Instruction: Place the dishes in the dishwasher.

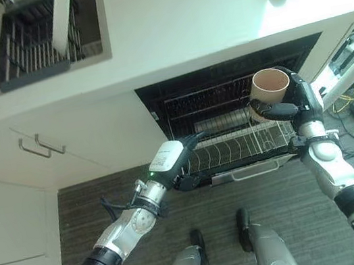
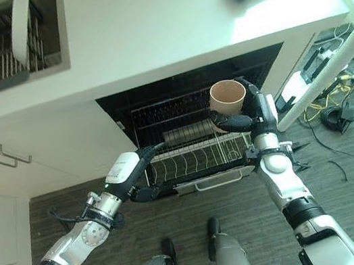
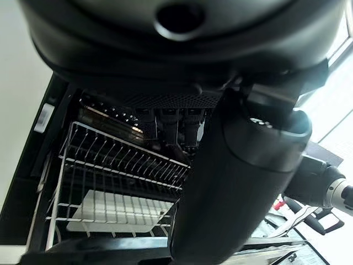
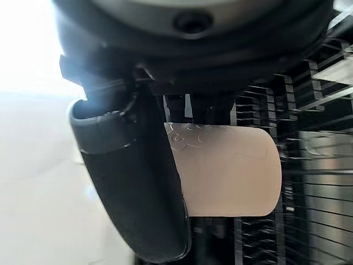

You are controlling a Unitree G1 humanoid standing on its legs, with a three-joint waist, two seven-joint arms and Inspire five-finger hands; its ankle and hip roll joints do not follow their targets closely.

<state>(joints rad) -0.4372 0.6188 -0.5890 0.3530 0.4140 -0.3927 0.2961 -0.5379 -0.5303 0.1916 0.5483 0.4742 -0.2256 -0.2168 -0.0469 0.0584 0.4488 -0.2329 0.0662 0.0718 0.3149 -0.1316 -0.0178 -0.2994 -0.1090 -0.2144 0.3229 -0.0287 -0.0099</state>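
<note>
The right hand [image 1: 295, 101] grasps a beige cup [image 1: 270, 92] above the dishwasher rack [image 1: 234, 146], not yet loaded, while the left hand [image 1: 183, 166] is open at the rack's left front corner.

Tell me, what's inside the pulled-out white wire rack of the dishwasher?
In the white wire rack lies a flat white rectangular tray, with a ribbed grey piece behind. The left hand hides the rack's left front corner.

Both eye views look steeply down at the open dishwasher [image 1: 230, 123] — each wrist view faces its rack [image 3: 116, 182] from close.
</note>
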